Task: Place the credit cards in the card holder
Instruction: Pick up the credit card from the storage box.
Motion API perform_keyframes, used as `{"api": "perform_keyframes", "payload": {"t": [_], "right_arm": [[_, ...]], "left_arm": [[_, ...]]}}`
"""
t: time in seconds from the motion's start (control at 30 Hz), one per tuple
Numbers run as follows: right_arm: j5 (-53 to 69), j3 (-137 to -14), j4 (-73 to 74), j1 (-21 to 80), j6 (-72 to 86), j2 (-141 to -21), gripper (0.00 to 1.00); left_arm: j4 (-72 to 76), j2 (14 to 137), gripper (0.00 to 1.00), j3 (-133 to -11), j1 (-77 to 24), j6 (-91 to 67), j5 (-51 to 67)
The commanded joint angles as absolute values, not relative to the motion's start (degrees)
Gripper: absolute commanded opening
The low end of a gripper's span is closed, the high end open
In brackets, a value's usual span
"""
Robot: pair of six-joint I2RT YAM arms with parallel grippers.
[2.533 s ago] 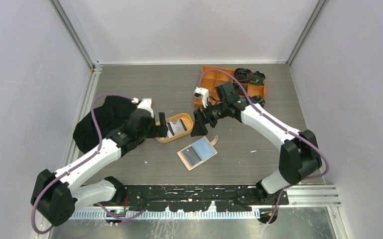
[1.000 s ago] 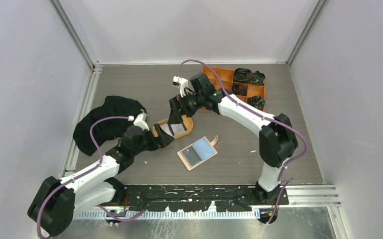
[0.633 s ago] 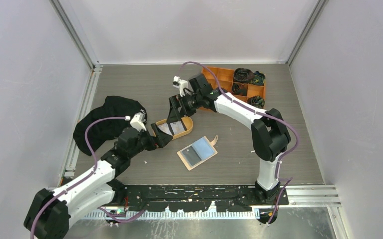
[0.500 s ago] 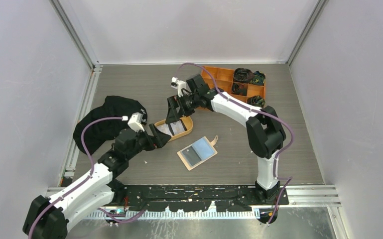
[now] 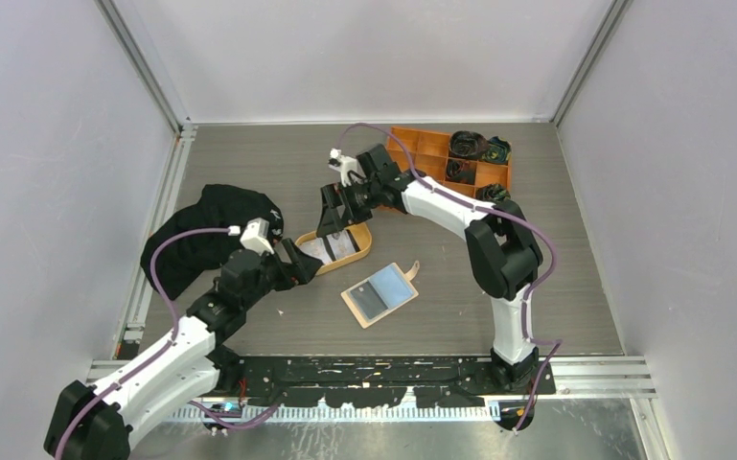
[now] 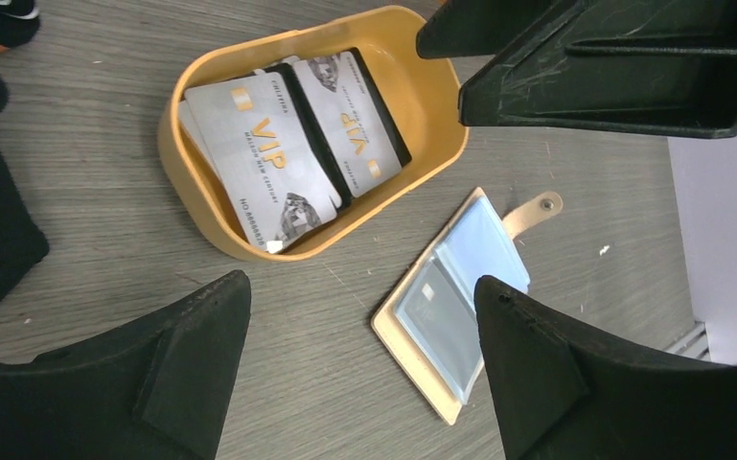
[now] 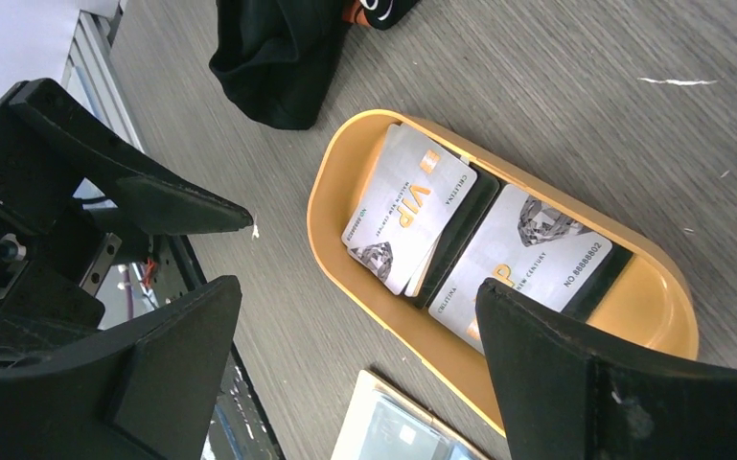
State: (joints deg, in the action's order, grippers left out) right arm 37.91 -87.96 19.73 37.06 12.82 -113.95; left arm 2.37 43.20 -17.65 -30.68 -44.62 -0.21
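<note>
Spreading up from the bottom edge, one grey wood-grain tabletop (image 5: pixel 556 278) between pale walls (image 5: pixel 374 57) bears one open beige-pink leather-like card holder (image 5: pixel 379 294) at centre. Just above it, one oval orange-tan tray (image 6: pixel 424 96) holds two light grey credit cards (image 6: pixel 259 158) over dark ones, flanked by the left gripper (image 6: pixel 362 281) and right gripper (image 7: pixel 359 286), both spread wide and empty. One black cloth (image 5: pixel 201 235) lies left; one orange compartment box (image 5: pixel 431 149), upper right.

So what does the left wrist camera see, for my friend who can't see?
Two silver VIP credit cards lie in an oval tan tray. An open card holder lies beside it on the table, and the left gripper hangs open above.
</note>
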Motion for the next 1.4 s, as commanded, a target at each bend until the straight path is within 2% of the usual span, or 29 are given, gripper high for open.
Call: {"api": "perform_keyframes", "payload": {"t": [0.0,0.13,0.23,0.37,0.63,0.97,1.13,1.37], "right_arm": [[38.1,-89.6,16.2,37.8,17.0,-114.6,0.96],[36.3,-90.2,16.2,38.8,19.9,-116.5,0.84],[34.3,-90.8,17.8,39.7,20.8,-117.8,0.74],[30.2,-90.5,19.2,40.0,21.9,-118.6,0.64],[25.4,-92.0,20.0,41.1,24.4,-121.6,0.64],[24.8,-94.9,21.1,41.0,25.1,-124.9,0.63],[29.7,-95.8,20.7,41.0,26.3,-127.3,0.59],[37.9,-94.2,15.9,41.1,30.3,-127.0,0.52]], "left_arm": [[5.2,42.2,0.85,-16.5,-30.0,-45.2,-4.9],[6.4,45.4,0.82,-17.3,-29.3,-46.0,-6.5],[4.6,49.1,0.75,-19.0,-29.0,-46.9,-8.3],[3.3,50.8,0.74,-18.9,-28.5,-48.8,-10.9],[6.4,57.0,0.66,-20.1,-28.0,-49.4,-10.4],[9.2,63.9,0.42,-22.0,-27.5,-49.0,-8.4],[10.5,65.4,0.29,-22.1,-27.5,-49.1,-7.1],[12.2,66.1,0.18,-21.7,-27.5,-50.5,-5.0]]}}
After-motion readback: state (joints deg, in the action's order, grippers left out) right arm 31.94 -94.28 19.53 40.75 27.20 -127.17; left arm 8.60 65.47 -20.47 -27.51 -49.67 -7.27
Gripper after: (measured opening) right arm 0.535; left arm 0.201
